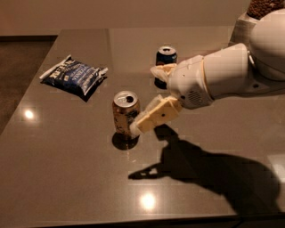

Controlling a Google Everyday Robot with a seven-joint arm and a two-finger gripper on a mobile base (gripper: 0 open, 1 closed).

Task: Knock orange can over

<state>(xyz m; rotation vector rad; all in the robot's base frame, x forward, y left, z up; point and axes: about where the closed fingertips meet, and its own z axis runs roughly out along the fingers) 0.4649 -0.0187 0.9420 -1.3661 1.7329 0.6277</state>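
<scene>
The orange can (pixel 124 116) stands upright near the middle of the grey table (pixel 67 169), its silver top open. My gripper (pixel 145 99) reaches in from the right and is open. Its lower finger (pixel 153 118) points down-left, with its tip in front of the can's right side, not touching it. The upper finger (pixel 164 71) is further back, in front of the dark blue can (pixel 165 57).
A dark blue snack bag (pixel 74 75) lies at the back left. The dark blue can stands upright behind the gripper, partly hidden by it. A pale container of brown items (pixel 262 11) sits at the far right corner. The arm's shadow falls on the front right.
</scene>
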